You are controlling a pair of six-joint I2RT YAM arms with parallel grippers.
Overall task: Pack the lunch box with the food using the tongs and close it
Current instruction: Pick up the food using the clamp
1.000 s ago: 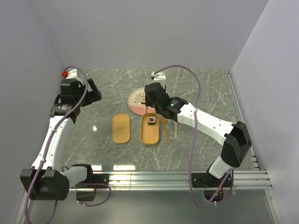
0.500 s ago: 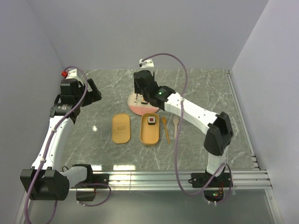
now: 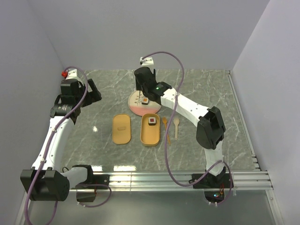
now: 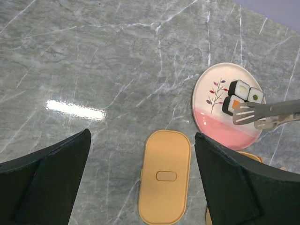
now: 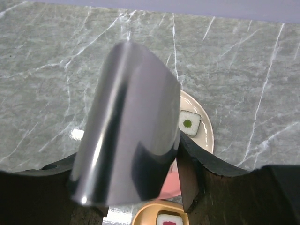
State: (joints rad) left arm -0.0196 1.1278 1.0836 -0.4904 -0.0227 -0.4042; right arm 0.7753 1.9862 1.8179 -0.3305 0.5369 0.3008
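Observation:
The tan-orange lunch box base [image 3: 150, 133] lies open with one red-centred food piece [image 3: 152, 121] in its far end. Its flat lid [image 4: 165, 176] lies to the left of it. My right gripper [image 3: 142, 89] is shut on the dark grey tongs [image 4: 262, 112] and hangs over the pink-and-cream plate [image 4: 220, 129]. The tongs' tips sit slightly apart by an orange-centred roll [image 4: 231, 104]; two more rolls [image 4: 255, 95] lie beside it. The tongs' joined end [image 5: 126, 126] fills the right wrist view. My left gripper [image 4: 141, 140] hovers wide open and empty, high above the lid.
An orange spoon [image 3: 166, 129] and a beige spoon [image 3: 176, 126] lie just right of the lunch box. The enclosure walls stand close at the left, back and right. A metal rail [image 3: 178, 178] runs along the near table edge.
My right arm has swung from above the lunch box back and left to the plate, carrying the tongs. The piece in the box stays put. The left arm has not moved.

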